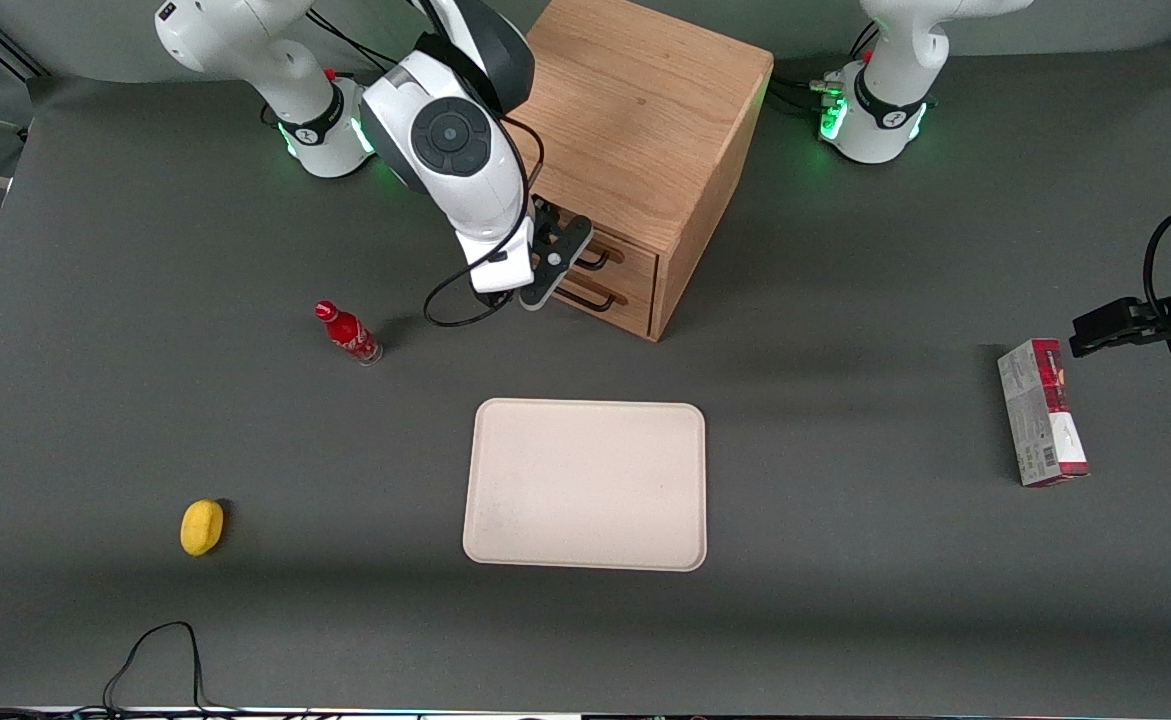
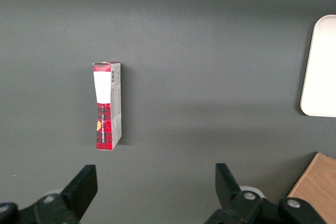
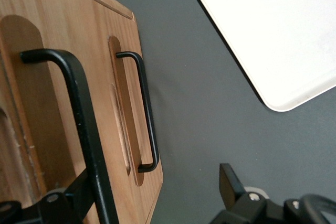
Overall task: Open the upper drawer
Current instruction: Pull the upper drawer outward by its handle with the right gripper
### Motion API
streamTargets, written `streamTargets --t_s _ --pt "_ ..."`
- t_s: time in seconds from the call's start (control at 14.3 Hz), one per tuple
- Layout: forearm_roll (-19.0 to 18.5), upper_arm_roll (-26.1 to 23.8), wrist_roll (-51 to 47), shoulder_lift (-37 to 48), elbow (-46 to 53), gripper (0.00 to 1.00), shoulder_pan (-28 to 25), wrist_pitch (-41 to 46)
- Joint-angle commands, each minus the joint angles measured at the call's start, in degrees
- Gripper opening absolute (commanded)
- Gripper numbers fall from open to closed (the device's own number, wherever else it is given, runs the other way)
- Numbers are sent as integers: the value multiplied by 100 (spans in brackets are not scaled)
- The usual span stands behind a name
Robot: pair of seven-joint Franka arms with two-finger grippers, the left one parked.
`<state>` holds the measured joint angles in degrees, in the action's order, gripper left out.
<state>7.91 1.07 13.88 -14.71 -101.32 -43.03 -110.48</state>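
Observation:
The light oak cabinet [image 1: 635, 110] stands at the table's back, its two drawers facing the front camera at an angle. The upper drawer [image 1: 637, 256] is closed, and its thin black bar handle [image 1: 597, 262] shows close up in the right wrist view [image 3: 79, 124]. The lower drawer's identical handle [image 1: 595, 300] is also in the right wrist view [image 3: 146, 108]. My gripper [image 1: 555, 262] is right at the upper drawer's front. It is open [image 3: 155, 179]. The upper handle's bar runs between its fingers, close against one finger [image 3: 79, 192] and well apart from the second.
A cream tray [image 1: 585, 485] lies nearer the front camera than the cabinet, and shows in the right wrist view [image 3: 273, 30]. A small red bottle [image 1: 348, 334] and a yellow fruit [image 1: 202, 526] lie toward the working arm's end. A red box [image 1: 1042, 412] lies toward the parked arm's end.

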Motion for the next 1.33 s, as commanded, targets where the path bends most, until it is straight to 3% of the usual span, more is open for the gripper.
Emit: streamTargets --t_s 0.0,0.63,1.26 --pt "-227 33 106 -198 208 100 119 -123" --pt "-272 51 352 -866 1315 100 541 334" --pt "-237 42 792 -1157 1632 100 1112 414"
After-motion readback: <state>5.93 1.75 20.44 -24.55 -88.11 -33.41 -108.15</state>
